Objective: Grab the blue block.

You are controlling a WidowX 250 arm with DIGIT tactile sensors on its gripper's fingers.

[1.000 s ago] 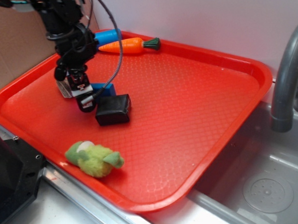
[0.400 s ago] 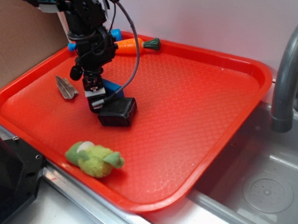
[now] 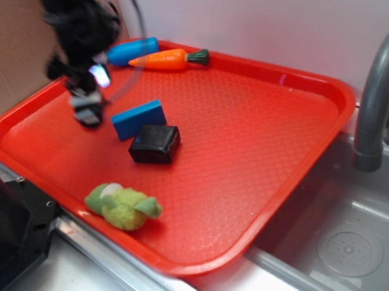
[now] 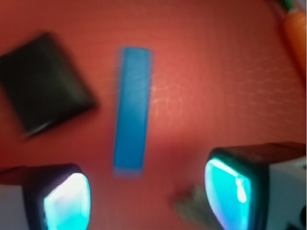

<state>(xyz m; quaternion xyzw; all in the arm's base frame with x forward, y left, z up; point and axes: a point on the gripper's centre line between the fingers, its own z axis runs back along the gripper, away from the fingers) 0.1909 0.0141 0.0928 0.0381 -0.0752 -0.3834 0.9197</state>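
Jaws (image 4: 148, 191) spread wide, empty, hovering above the blue block (image 3: 138, 118).

Blue block stands on its long narrow edge on the red tray (image 3: 258, 116), its near corner just beside/touching the black block (image 3: 154, 143); carrot (image 3: 167, 59) & blue bottle toy (image 3: 132, 51) well behind it, green plush (image 3: 122, 206) in front. Risk, imo: I'm blurred w/ motion, offset to the block's left; dropping misaligned could pinch the black block too, or nudge blue away.

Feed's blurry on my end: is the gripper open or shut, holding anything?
Gripper: open and empty; the blue block lies on the tray, not between the fingers.
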